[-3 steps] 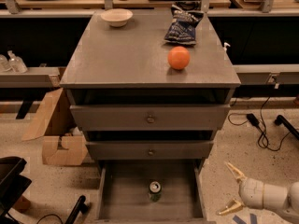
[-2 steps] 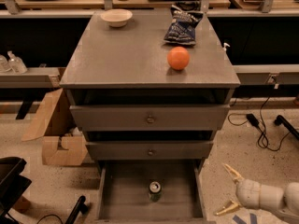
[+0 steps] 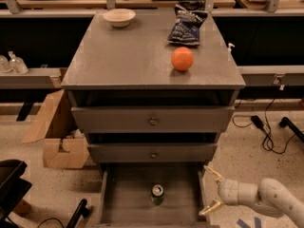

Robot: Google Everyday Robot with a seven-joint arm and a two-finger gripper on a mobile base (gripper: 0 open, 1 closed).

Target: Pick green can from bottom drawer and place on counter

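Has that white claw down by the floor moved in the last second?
Yes. The gripper, fingers spread open, has slid left and now sits close against the right side of the bottom drawer, where the green can stands.

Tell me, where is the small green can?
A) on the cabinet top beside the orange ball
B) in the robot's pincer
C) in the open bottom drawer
C: the green can stands in the bottom drawer, and the pincer, open and empty, is at the drawer's right edge.
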